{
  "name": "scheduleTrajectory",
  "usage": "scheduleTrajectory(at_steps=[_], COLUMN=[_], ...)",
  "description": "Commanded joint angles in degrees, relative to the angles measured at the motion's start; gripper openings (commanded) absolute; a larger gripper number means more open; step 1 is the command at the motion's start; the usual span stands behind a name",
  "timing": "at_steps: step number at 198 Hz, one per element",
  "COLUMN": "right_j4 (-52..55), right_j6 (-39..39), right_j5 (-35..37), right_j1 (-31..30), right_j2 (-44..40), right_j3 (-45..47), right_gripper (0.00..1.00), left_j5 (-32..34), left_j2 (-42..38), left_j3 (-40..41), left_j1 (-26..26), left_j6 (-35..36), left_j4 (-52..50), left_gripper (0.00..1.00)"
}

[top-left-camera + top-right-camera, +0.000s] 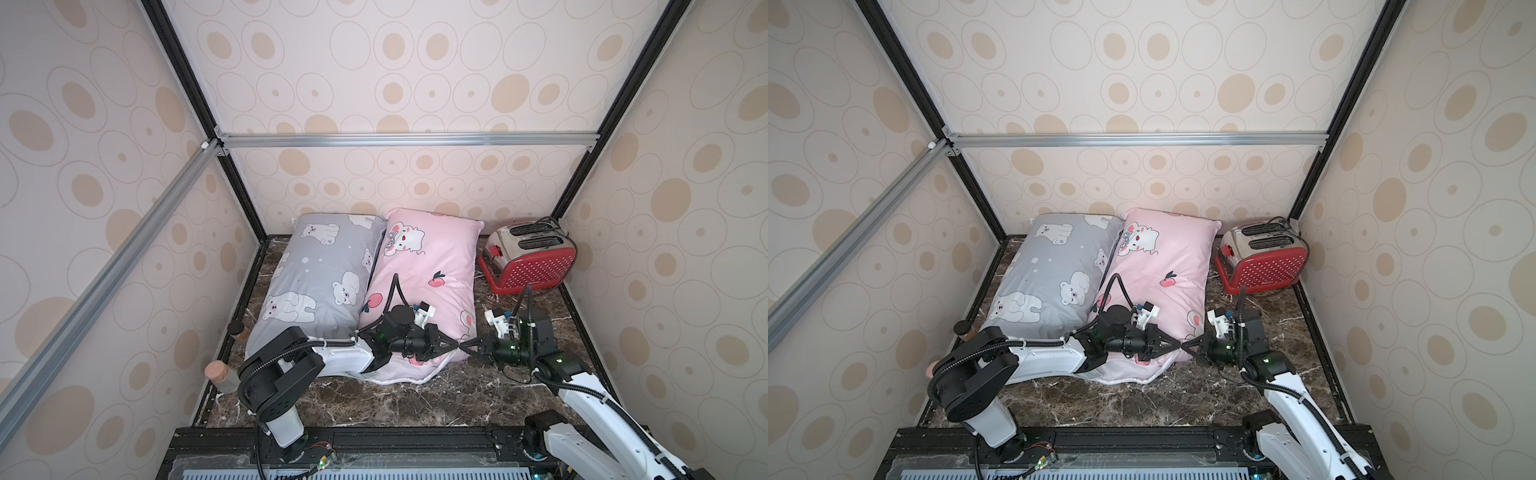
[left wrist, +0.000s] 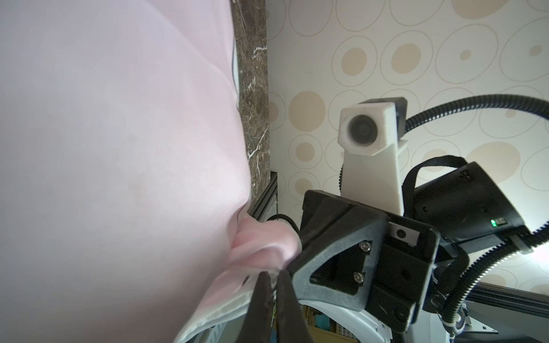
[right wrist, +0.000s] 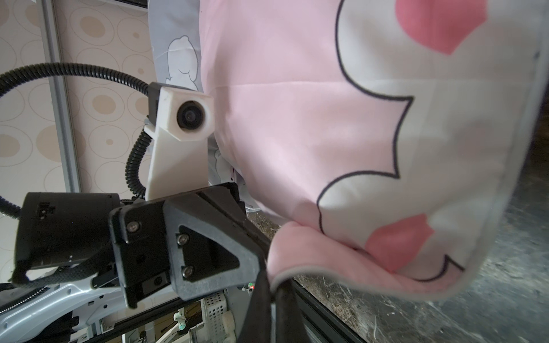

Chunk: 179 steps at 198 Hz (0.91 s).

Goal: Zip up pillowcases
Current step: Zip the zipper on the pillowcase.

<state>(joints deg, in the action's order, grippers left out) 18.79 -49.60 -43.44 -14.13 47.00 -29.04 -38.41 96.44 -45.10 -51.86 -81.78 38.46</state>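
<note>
Two pillowcases lie side by side at the back of the table: a grey one with white bears (image 1: 316, 270) (image 1: 1050, 266) and a pink one with peaches (image 1: 432, 266) (image 1: 1167, 257). Both grippers meet tip to tip at the pink one's near right corner. My left gripper (image 1: 453, 344) (image 1: 1177, 344) (image 2: 274, 280) is shut on the pale zipper edge of the pink pillowcase (image 2: 118, 148). From the other side, my right gripper (image 1: 465, 345) (image 1: 1185, 345) (image 3: 274, 286) is shut on the folded corner hem of the pink pillowcase (image 3: 297, 118). The zipper pull itself cannot be made out.
A red toaster (image 1: 528, 257) (image 1: 1262, 262) stands at the back right, its cord trailing down its right side. Two small capped containers (image 1: 218, 374) (image 1: 237, 330) sit at the table's left edge. Dark marble tabletop (image 1: 415, 399) runs along the front; patterned walls close in three sides.
</note>
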Motion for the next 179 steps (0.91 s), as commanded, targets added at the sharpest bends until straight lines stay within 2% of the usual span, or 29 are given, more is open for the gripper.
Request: scheduleTrajectory(at_steps=[1, 28, 44, 69, 119, 179], right_j4=[-1.4, 1.9, 3.1, 4.3, 4.6, 5.4], right_j6=[0.2, 1.2, 0.9, 0.4, -0.1, 0.3], right_j5=[-2.3, -1.2, -0.9, -0.6, 0.3, 1.6], right_j1=[0.0, 0.1, 0.5, 1.1, 1.6, 1.6], right_j2=[-0.1, -1.0, -2.4, -4.2, -3.8, -2.1], right_j3=[0.3, -1.1, -1.2, -1.2, -1.2, -1.1], right_gripper=[0.00, 0.00, 0.10, 0.20, 0.20, 0.36], left_j5=[0.2, 0.3, 0.4, 0.4, 0.7, 0.8], left_j2=[0.7, 1.2, 1.3, 1.6, 1.4, 1.5], left_j3=[-0.8, -0.6, -0.7, -0.7, -0.6, -1.4], left_j1=[-0.6, -0.6, -0.6, -0.6, -0.7, -1.7], left_j6=[-1.0, -0.9, -0.8, -0.8, -0.6, 0.3], left_j4=[1.7, 1.8, 1.7, 1.7, 1.7, 0.0], left_gripper=[0.06, 0.01, 0.00, 0.00, 0.00, 0.00])
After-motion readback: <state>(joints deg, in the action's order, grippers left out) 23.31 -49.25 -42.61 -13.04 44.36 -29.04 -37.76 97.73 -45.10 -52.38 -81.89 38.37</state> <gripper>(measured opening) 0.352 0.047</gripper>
